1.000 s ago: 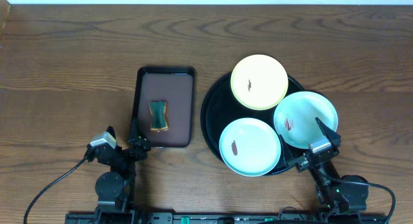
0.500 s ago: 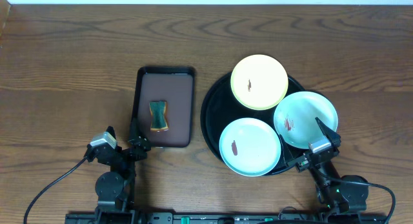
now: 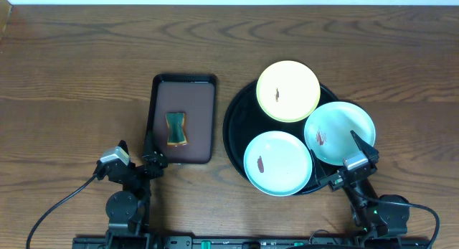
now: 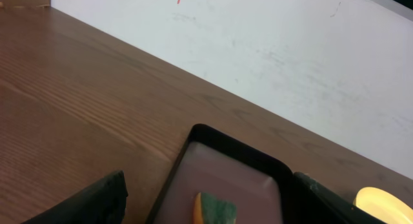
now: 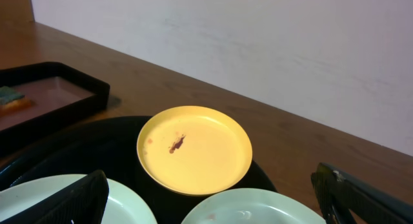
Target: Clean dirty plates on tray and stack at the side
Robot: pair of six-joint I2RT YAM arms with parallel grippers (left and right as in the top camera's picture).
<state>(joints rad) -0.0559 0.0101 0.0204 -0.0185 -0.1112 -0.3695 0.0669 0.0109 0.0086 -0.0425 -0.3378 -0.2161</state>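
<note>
Overhead: three smeared plates [image 3: 278, 163] lie on the round tray [image 3: 234, 127], the yellow plate [image 3: 288, 91] farthest back. To its left, a small tray [image 3: 195, 105] holds a sponge [image 3: 176, 128]. The left gripper [image 3: 135, 147] sits at the small tray's near corner, and the right gripper [image 3: 344, 161] at the tray's near right edge.

Left wrist: jaws wide apart and empty, sponge ahead.

Right wrist: jaws wide apart and empty, yellow plate ahead.

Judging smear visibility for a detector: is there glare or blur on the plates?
Overhead: the yellow plate is washed out pale, its smear visible; the two mint plates evenly lit. Right wrist: yellow plate sharp, smear clear.
</note>
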